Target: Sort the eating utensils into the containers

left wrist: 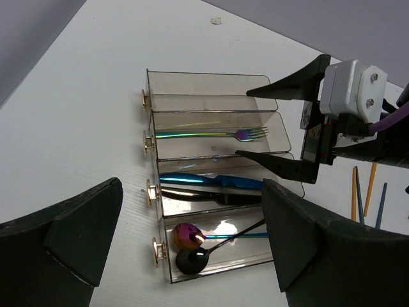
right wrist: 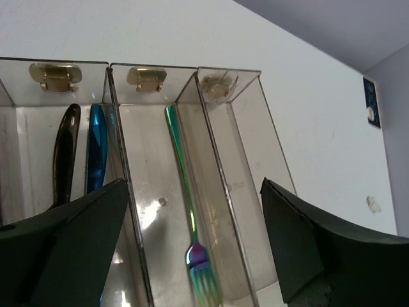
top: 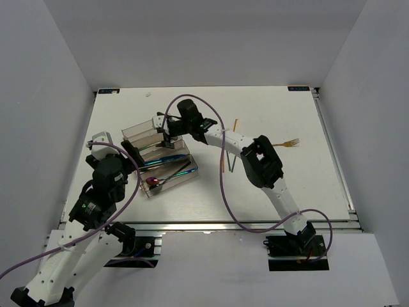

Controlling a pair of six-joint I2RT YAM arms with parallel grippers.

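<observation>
Over the clear tray (left wrist: 148, 96), the right gripper (left wrist: 242, 123) has its jaws wide apart w/ the iridescent fork (left wrist: 211, 133) lying flat in the 2nd slot below, not gripped, and the left gripper (left wrist: 192, 184) hangs nearby, jaws spread too, holding nothing.

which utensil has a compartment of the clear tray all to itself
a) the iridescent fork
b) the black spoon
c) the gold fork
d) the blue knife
a: the iridescent fork lies alone in its compartment of the tray, while the blue knife shares one with a black knife and the black spoon lies with a purple spoon.
</observation>
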